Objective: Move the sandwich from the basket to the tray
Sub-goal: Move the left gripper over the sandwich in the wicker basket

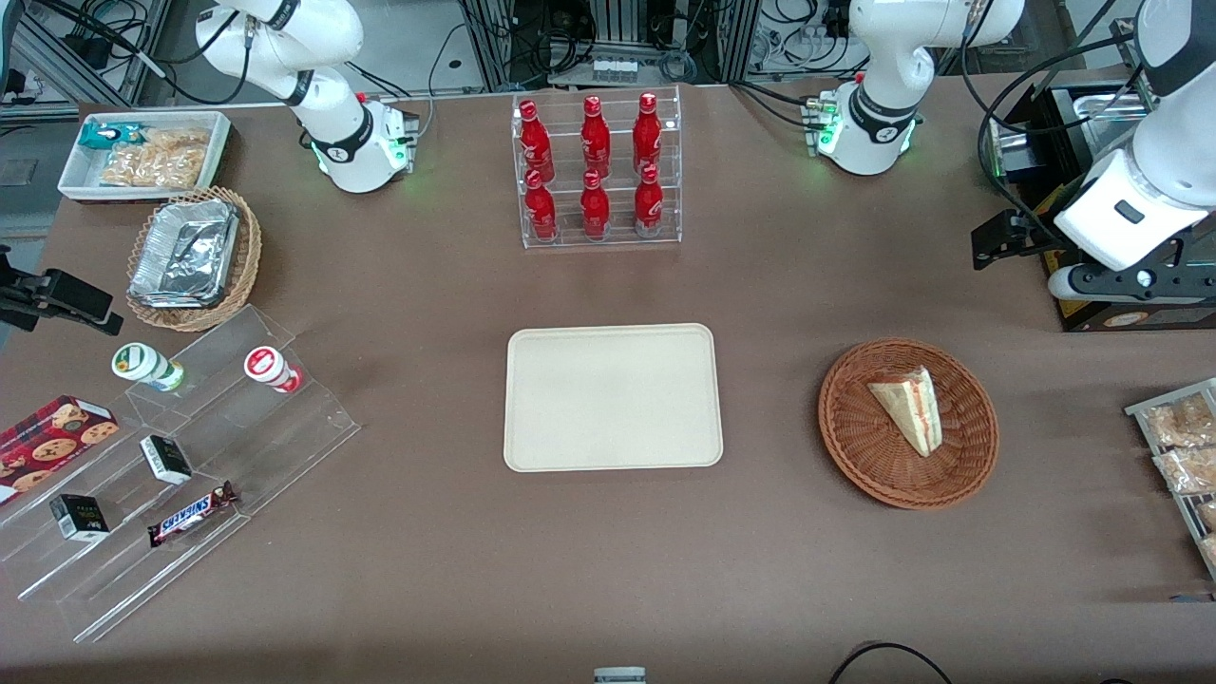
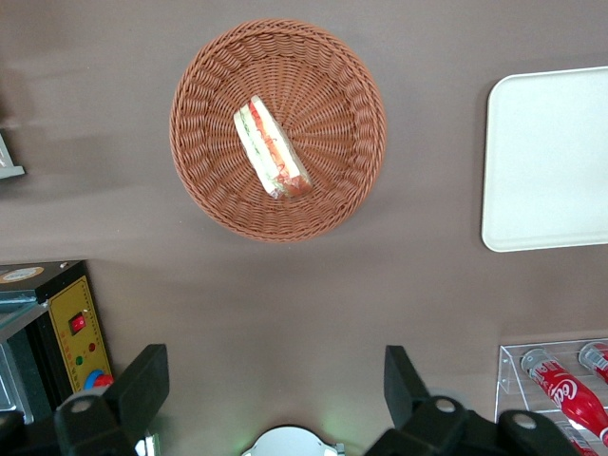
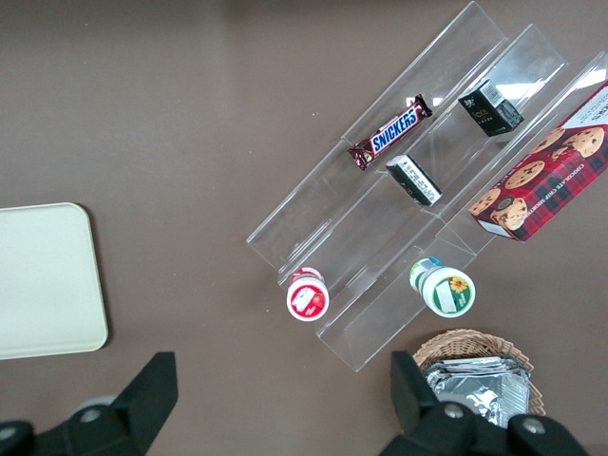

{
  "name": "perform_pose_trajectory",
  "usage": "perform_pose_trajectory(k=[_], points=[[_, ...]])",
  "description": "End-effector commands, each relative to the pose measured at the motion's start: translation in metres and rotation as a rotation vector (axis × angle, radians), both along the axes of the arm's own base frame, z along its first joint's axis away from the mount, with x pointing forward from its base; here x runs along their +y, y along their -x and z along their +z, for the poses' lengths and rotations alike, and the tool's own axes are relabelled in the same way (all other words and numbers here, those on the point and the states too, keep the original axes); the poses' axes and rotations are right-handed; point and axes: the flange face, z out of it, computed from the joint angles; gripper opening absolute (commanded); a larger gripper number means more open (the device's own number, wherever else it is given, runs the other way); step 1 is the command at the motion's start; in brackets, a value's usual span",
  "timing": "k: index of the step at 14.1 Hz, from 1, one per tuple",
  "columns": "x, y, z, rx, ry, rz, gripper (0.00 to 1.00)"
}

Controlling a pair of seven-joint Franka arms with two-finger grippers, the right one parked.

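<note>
The sandwich (image 1: 907, 407), a pale bread wedge with red and pink filling, lies in the round reddish-brown wicker basket (image 1: 855, 439). Both also show in the left wrist view: the sandwich (image 2: 271, 152) and the basket (image 2: 332, 85). The beige tray (image 1: 613, 397) lies flat beside the basket, toward the parked arm's end, with nothing on it; its corner shows in the wrist view (image 2: 546, 161). My left gripper (image 1: 1005, 239) hangs high above the table, farther from the front camera than the basket. In the wrist view the gripper (image 2: 275, 380) is open wide and holds nothing.
A clear rack of red bottles (image 1: 597, 171) stands farther from the front camera than the tray. A black box with a yellow panel (image 2: 71, 332) sits near my gripper. Snack packets (image 1: 1183, 446) lie at the working arm's end. Acrylic steps (image 1: 190, 456) and a tan basket of foil trays (image 1: 190, 256) lie at the parked arm's end.
</note>
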Motion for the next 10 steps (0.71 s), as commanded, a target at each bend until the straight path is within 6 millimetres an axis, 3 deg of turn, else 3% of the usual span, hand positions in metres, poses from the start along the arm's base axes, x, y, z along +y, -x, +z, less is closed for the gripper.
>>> perform_pose_trajectory(k=[1,6,10], points=[[-0.003,0.0,-0.002,-0.009,-0.012,-0.022,1.0],[-0.005,-0.031,-0.08,0.075,-0.019,-0.02,1.0],[-0.003,-0.033,-0.163,0.063,-0.017,-0.019,1.0]])
